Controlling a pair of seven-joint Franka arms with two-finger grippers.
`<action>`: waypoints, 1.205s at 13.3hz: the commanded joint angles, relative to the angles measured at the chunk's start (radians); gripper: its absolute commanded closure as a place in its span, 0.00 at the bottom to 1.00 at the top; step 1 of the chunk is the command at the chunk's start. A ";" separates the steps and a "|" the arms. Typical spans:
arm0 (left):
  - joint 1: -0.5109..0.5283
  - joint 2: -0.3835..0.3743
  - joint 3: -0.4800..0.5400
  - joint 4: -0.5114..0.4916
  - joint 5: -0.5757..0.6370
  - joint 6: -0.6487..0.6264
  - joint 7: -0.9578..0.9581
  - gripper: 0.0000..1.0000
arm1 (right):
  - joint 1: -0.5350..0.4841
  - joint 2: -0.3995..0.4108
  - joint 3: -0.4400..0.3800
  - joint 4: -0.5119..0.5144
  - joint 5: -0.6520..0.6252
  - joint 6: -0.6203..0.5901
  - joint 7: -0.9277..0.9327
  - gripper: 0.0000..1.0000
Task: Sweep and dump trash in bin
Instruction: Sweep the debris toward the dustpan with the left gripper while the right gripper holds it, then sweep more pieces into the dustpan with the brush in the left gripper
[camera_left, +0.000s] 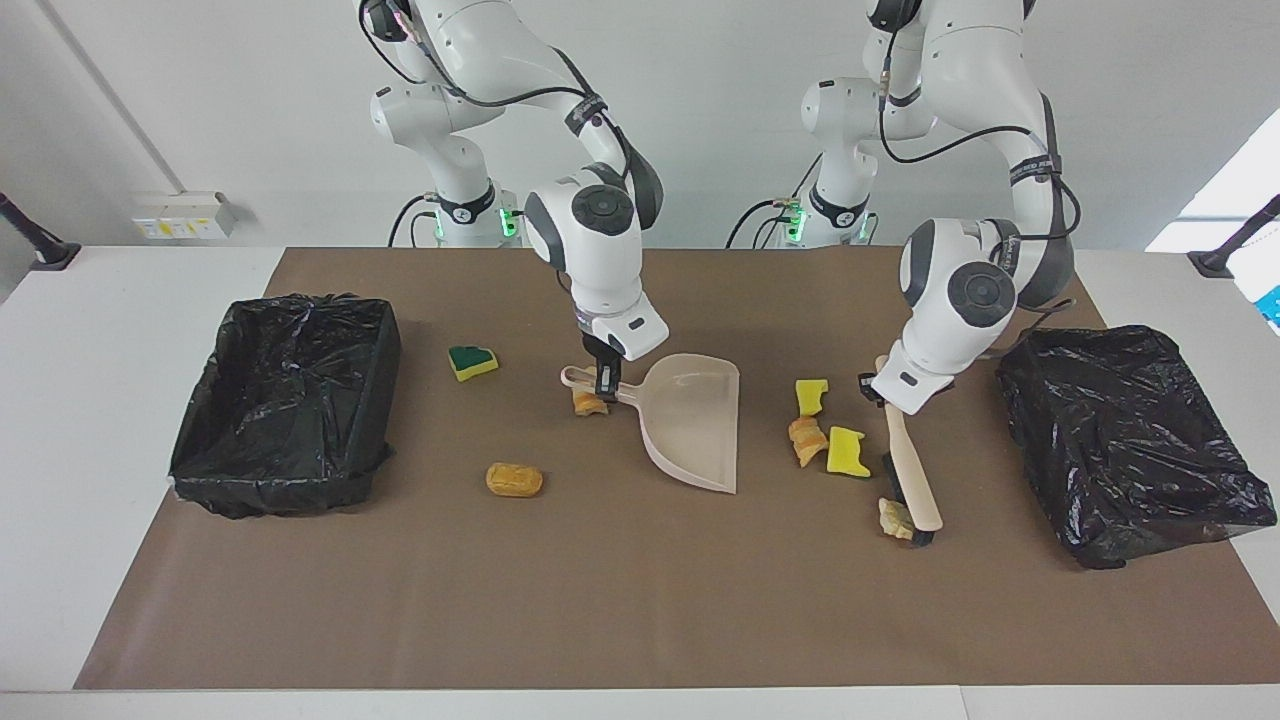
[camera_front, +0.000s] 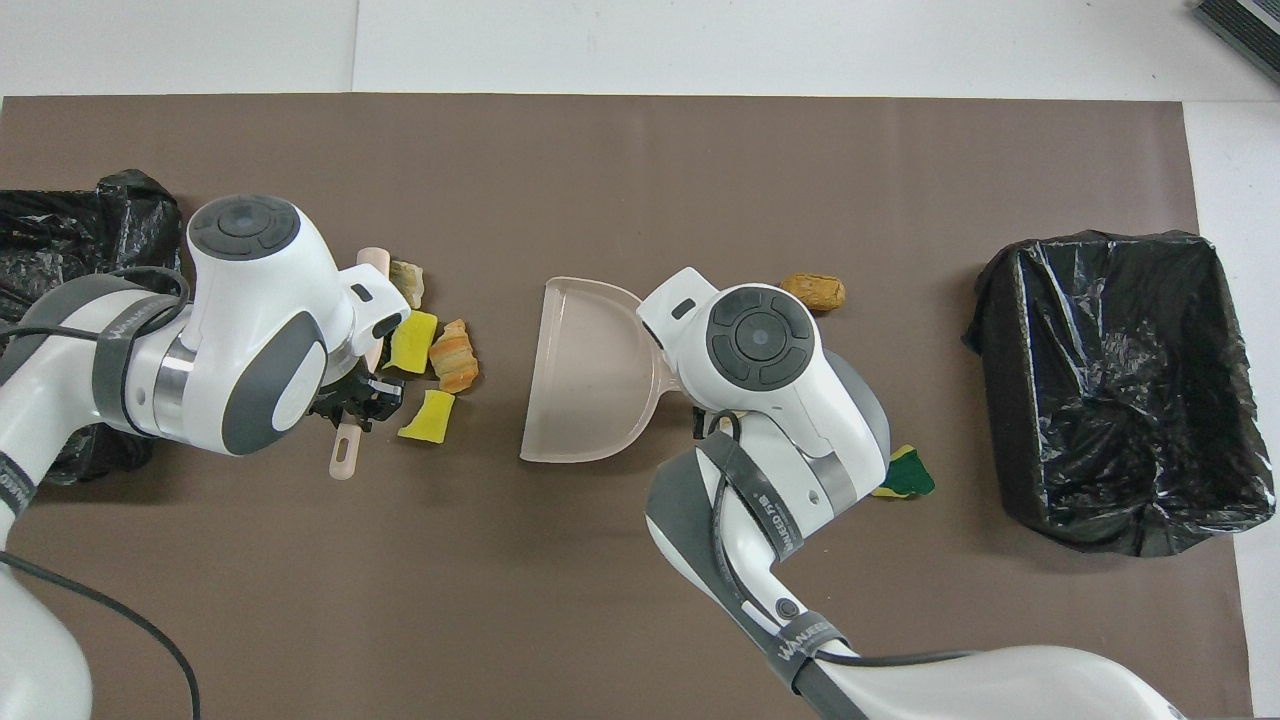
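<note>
My right gripper (camera_left: 603, 382) is shut on the handle of the beige dustpan (camera_left: 695, 420), which rests on the brown mat (camera_left: 640, 600). A small tan lump (camera_left: 587, 403) lies under that handle. My left gripper (camera_left: 880, 390) is shut on the handle of the brush (camera_left: 910, 470). Its bristles touch a tan scrap (camera_left: 890, 517). Between brush and dustpan lie two yellow sponge chunks (camera_left: 810, 395) (camera_left: 847, 451) and a bread lump (camera_left: 805, 440). A green-topped sponge (camera_left: 472, 361) and another bread lump (camera_left: 514, 479) lie between the dustpan and the black-lined bin (camera_left: 285, 400). From overhead, the right wrist hides its fingers.
A crumpled black bag (camera_left: 1130, 430) sits at the left arm's end of the mat, close to the brush. The bin (camera_front: 1120, 390) stands at the right arm's end. The brown mat's edge runs close to the bin and the bag.
</note>
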 joint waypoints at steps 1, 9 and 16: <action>-0.007 -0.066 -0.053 -0.095 -0.051 -0.012 -0.053 1.00 | -0.008 -0.008 0.004 -0.021 0.022 0.007 -0.051 1.00; -0.008 -0.067 -0.247 -0.098 -0.220 0.062 -0.214 1.00 | -0.009 -0.008 0.004 -0.021 0.022 -0.002 -0.053 1.00; 0.064 -0.152 -0.203 -0.013 -0.326 -0.091 -0.159 1.00 | -0.009 -0.008 0.002 -0.021 0.022 -0.002 -0.054 1.00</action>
